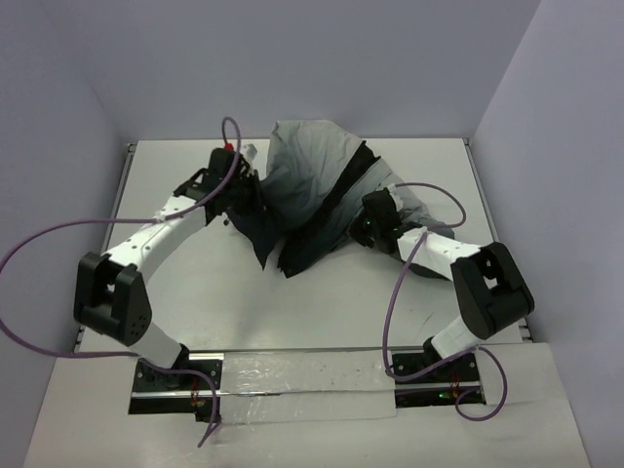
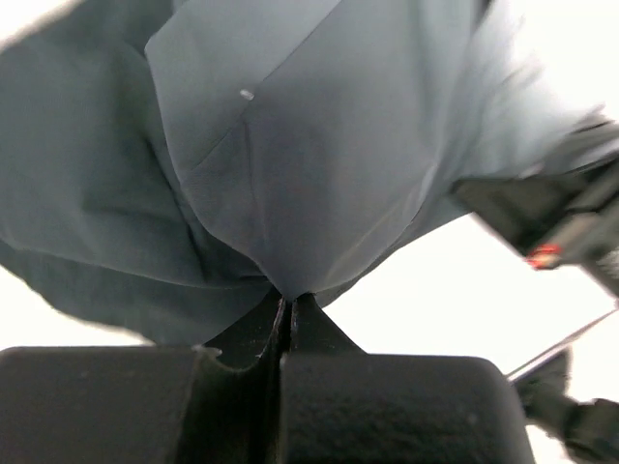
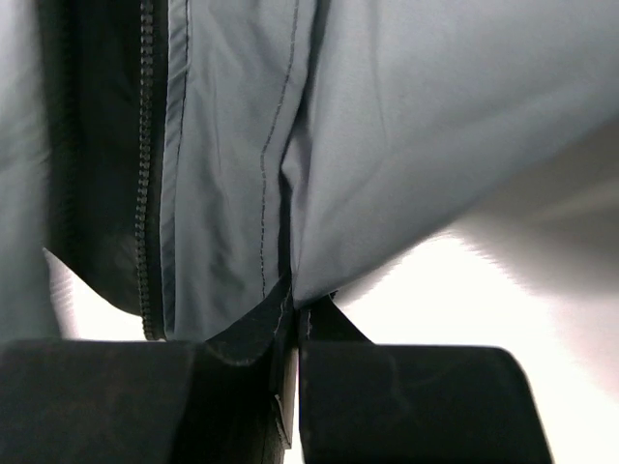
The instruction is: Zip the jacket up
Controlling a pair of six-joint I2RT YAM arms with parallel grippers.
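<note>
The jacket [image 1: 307,185] hangs bunched between my two arms above the white table, light grey on top and dark charcoal below, with black lining showing. My left gripper [image 1: 237,190] is shut on a fold of its grey cloth [image 2: 290,193]; the jaws are pressed together with cloth pinched at the tips [image 2: 288,302]. My right gripper [image 1: 369,226] is shut on the jacket's edge [image 3: 387,126]; cloth comes out between its closed jaws [image 3: 295,307]. The dark zipper [image 3: 145,174] runs down beside that pinched edge in the right wrist view.
The white table [image 1: 224,302] is walled by pale panels at the back and both sides. Purple cables [image 1: 39,244] loop from both arms. My right arm's black links [image 2: 542,217] show in the left wrist view. A foil strip [image 1: 302,375] lies along the near edge.
</note>
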